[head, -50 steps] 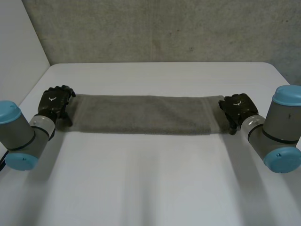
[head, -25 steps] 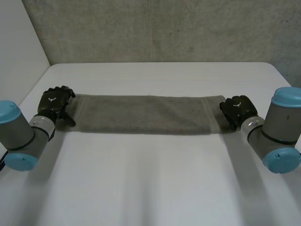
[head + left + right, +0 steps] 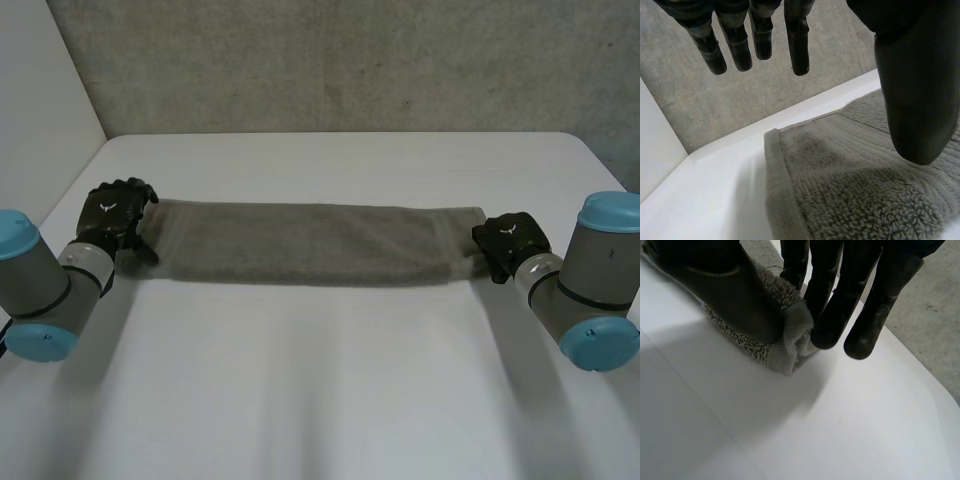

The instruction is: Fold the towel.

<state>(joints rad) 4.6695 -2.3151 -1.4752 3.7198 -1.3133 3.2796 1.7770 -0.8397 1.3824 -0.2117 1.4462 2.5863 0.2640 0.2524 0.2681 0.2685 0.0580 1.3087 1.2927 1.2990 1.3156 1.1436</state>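
A grey towel lies as a long folded strip across the white table. My left hand hovers at the strip's left end with straight fingers spread apart from the thumb; the towel's corner lies under it, unheld. My right hand is at the strip's right end. There its thumb and fingers pinch the towel's near right corner, bunching the cloth between them.
A concrete wall stands behind the table's far edge. A white panel runs along the left side. Bare tabletop spreads in front of the towel.
My right hand has slid slightly to the right and its fingers have closed on the towel's right end, dragging that end along. The left hand has barely shifted.
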